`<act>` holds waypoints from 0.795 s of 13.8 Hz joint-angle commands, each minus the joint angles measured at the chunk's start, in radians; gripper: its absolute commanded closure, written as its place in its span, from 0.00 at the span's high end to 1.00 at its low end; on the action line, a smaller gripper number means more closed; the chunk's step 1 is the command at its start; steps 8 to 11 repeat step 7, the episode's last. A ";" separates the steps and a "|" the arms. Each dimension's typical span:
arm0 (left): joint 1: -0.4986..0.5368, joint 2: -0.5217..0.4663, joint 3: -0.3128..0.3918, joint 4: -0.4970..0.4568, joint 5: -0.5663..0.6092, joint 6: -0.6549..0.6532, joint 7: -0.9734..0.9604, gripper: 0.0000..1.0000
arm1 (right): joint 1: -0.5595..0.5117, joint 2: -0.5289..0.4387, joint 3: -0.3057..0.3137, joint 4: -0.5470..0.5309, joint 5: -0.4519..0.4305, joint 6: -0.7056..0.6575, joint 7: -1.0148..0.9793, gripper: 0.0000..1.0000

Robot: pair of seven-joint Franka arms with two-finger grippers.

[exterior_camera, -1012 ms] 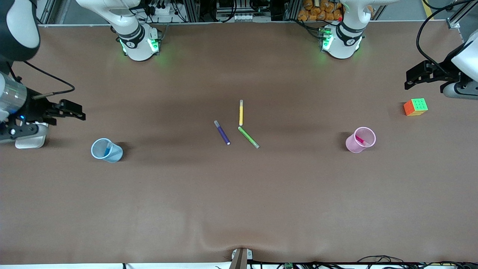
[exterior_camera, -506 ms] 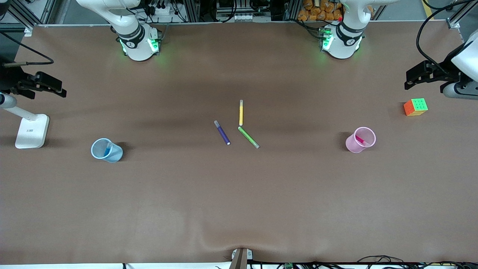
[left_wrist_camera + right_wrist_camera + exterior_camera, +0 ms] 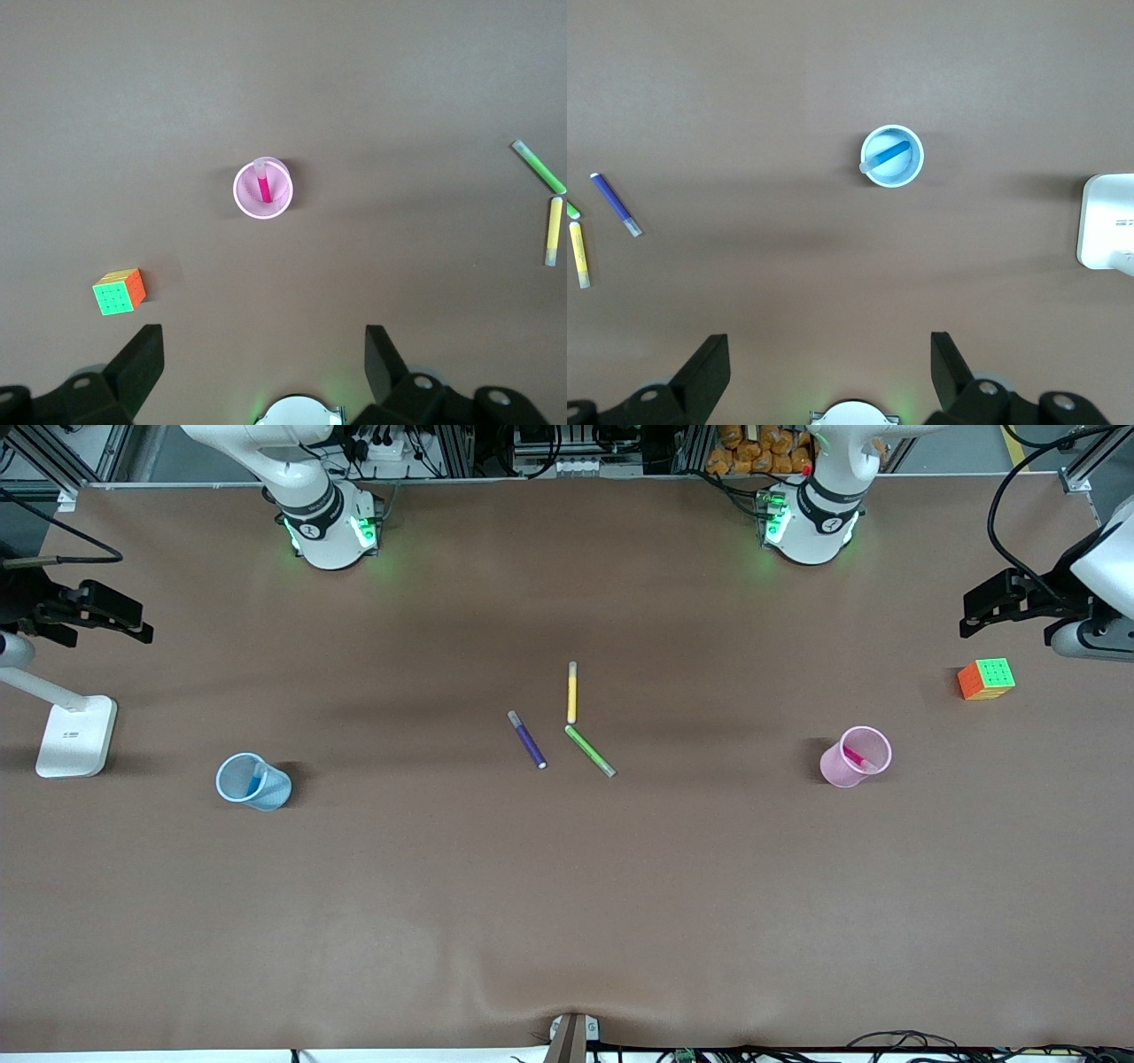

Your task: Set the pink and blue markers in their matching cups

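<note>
Inside the pink cup [image 3: 854, 757] leans the pink marker [image 3: 856, 759], at seven o'clock below the left gripper [image 3: 974, 615], spread wide, empty. Blue marker [image 3: 255, 779] stands in the blue cup [image 3: 253, 781], at five o'clock from the right gripper [image 3: 133, 622], likewise agape, empty.

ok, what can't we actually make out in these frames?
- Blue marker lower end: hidden inside blue cup, front view.
- Pink marker tip: hidden by pink cup wall.
- Lamp head: cut off at the front view's edge.
- Left gripper and right gripper: open, empty, partly cut off by wrist views' edge.
- Cube: only three faces show.
</note>
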 commanded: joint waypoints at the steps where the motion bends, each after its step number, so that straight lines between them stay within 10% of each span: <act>1: 0.003 0.002 0.003 0.005 -0.017 0.006 0.009 1.00 | -0.001 -0.018 0.013 -0.001 -0.032 -0.003 0.008 1.00; 11: 0.003 0.002 0.003 0.005 -0.017 0.004 0.014 1.00 | 0.000 -0.014 0.011 -0.003 -0.032 0.009 0.008 1.00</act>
